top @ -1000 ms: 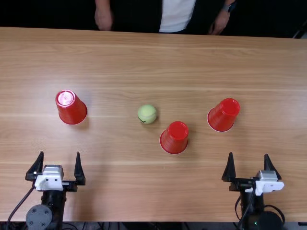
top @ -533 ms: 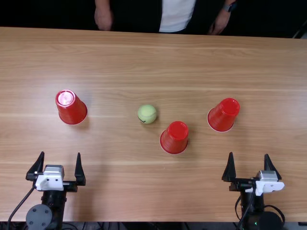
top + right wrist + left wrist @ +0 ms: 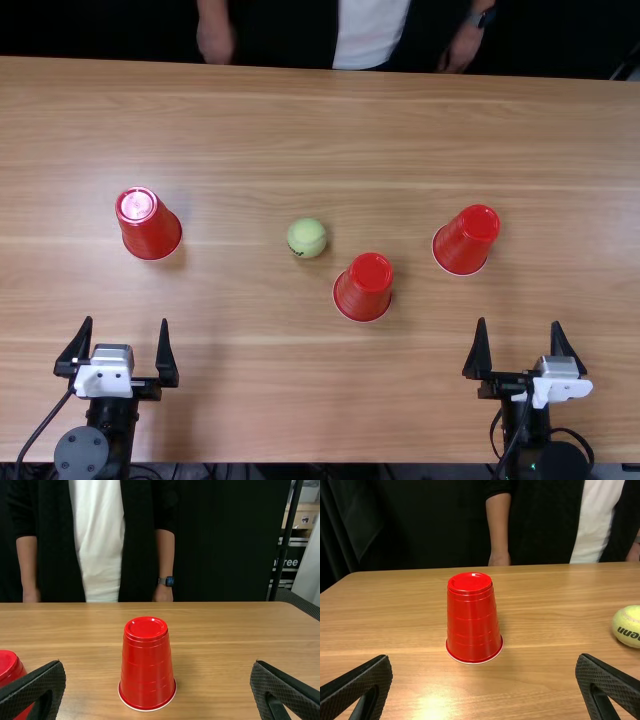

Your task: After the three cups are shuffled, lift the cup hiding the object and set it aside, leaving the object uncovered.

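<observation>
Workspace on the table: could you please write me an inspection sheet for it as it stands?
Surface: light wooden table, bare and dry-looking.
Job's things: left cup, middle cup and right cup, all red and upside down; tennis ball uncovered between left and middle cups, touching neither.
Clutter: nothing seen.
Grippers: left gripper and right gripper open, holding nothing, at the near edge.
Cables: black cable by the left arm's base, clear of the cups.
Surroundings: black curtain beyond the far edge.
</observation>
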`<action>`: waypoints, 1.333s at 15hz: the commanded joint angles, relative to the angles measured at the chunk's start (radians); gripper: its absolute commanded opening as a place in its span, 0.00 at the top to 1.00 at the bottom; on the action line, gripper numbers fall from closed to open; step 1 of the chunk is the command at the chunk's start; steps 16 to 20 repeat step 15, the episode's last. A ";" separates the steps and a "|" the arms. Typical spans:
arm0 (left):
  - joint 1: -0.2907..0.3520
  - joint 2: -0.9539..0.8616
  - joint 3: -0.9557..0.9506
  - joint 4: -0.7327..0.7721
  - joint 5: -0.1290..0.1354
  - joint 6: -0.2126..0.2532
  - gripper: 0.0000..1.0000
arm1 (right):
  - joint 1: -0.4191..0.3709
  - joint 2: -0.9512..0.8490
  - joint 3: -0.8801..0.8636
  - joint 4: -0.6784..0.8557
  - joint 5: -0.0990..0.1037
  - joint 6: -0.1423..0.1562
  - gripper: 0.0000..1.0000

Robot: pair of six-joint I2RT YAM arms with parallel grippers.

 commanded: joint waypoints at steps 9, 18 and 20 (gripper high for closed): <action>0.079 -0.006 -0.019 -0.023 0.002 -0.001 0.00 | -0.009 -0.006 -0.009 0.006 0.006 0.005 0.00; 0.079 -0.006 -0.019 -0.023 0.002 -0.001 0.00 | -0.009 -0.006 -0.009 0.006 0.006 0.005 0.00; 0.079 -0.006 -0.019 -0.023 0.002 -0.001 0.00 | -0.009 -0.006 -0.009 0.006 0.006 0.005 0.00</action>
